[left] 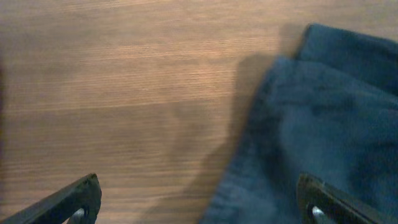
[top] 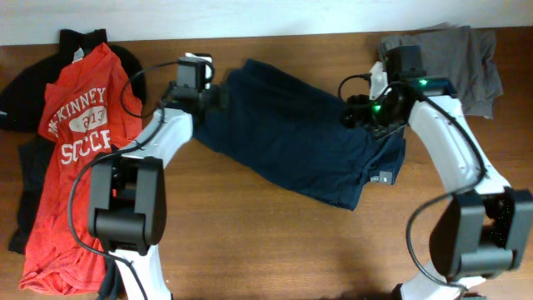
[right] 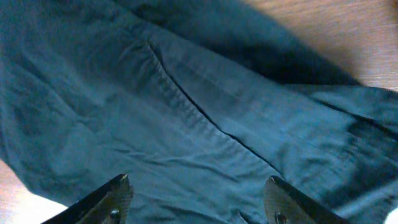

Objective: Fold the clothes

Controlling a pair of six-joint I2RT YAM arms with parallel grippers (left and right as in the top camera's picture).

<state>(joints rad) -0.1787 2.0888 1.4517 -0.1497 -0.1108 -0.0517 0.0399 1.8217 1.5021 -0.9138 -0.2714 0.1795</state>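
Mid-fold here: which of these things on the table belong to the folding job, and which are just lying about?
For the job:
navy garment, partly folded in the middle
red T-shirt
black pieces under it
grey garment, far right

Lying about:
nothing

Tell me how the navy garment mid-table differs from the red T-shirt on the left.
The navy garment is plain; the red T-shirt carries white lettering. The navy garment lies slanted on the bare table between the arms; the red T-shirt runs lengthwise at the left, partly over black pieces. The navy garment is partly folded; the red T-shirt is not yet folded.
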